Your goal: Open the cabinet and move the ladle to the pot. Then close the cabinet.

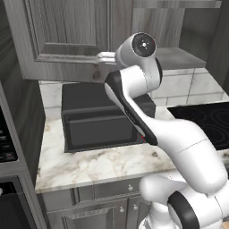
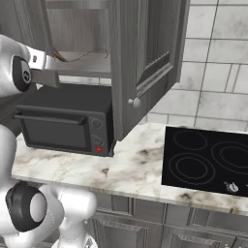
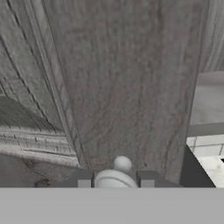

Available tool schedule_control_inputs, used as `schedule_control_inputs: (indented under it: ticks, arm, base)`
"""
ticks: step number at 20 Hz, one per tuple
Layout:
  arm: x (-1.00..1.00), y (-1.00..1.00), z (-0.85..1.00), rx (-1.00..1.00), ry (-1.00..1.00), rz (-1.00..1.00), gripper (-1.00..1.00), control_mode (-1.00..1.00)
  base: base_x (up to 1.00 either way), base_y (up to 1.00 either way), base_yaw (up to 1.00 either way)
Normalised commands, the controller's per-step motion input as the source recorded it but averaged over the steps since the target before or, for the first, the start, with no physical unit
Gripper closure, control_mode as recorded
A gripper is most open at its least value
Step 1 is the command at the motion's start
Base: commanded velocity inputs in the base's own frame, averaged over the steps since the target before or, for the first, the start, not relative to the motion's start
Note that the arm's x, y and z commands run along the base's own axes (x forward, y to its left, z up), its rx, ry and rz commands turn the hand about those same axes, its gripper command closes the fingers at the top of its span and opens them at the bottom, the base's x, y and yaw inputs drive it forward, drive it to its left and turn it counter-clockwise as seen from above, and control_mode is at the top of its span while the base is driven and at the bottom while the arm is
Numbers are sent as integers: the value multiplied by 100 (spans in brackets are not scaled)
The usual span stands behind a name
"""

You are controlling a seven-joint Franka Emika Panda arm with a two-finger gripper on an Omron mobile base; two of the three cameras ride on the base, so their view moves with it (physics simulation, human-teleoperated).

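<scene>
1. Cabinet (image 1: 67, 40) – grey wood-grain wall unit above the counter. In the left base view its left door (image 1: 53, 31) stands partly open; in the right base view the right door (image 2: 140, 63) stands swung out toward the camera, edge-on, with its small round knob (image 2: 136, 102) near the lower corner.
2. Counter (image 2: 131, 169) – pale marbled top running under the cabinet, grey drawer fronts (image 2: 145, 213) below it.
3. Microwave (image 2: 68, 123) – black, boxy, on the counter directly beneath the cabinet's open bay.
4. Cooktop (image 2: 206, 162) – black glass with ring markings, set in the counter to the right of the microwave, well apart from it.
5. Arm – white, reaching up from the base; its wrist sits at the bottom edge of the left door.
6. Gripper (image 3: 115, 180) – in the hand view the two finger tips (image 3: 83, 180) stand either side of a round silver knob (image 3: 121, 165) on the door panel, pressed in close on it – clamped on the knob as far as can be seen.
7. Ladle (image 2: 80, 54) – thin brown line lying on the open cabinet's bottom shelf, behind the swung door; detail too small to tell more.
</scene>
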Motion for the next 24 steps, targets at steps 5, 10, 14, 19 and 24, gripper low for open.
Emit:
schedule_control_inputs:
  ticks: [5,10,14,19,24]
  arm:
    - [-61,29,0,0,0,-2,100,-100]
    - [-57,19,1,0,0,-1,100,-100]
    - [-52,1,0,0,0,0,100,-100]
    - [-31,0,0,0,2,-1,100,-100]
    - [-32,0,0,0,5,-1,100,-100]
  base:
    - [0,0,0]
    - [0,0,0]
    - [0,0,0]
    - [0,0,0]
    - [0,0,0]
